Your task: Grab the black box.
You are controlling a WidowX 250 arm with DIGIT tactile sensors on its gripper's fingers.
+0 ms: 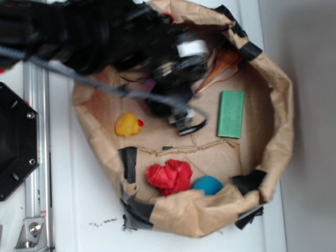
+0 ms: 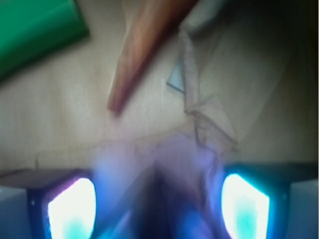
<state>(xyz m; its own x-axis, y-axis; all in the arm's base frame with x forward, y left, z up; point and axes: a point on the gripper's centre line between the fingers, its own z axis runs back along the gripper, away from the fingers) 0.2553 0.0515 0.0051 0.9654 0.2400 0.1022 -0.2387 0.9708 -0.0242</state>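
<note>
Blurred dark jaws (image 2: 159, 199), their state untellable, were seen low over brown paper; the small flat glossy black box, unseen, was judged light, stiff, best gripped across edges.

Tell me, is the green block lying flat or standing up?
Lying flat. The green block rests on its broad face on the cardboard floor, apart from the end effector.

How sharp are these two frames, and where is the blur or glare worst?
Exterior view: arm and gripper smeared by motion blur, while the green block and yellow duck stay fairly crisp. Wrist view: soft throughout; finger pads blow out in white-cyan glare, with a purple blur between them.
</note>
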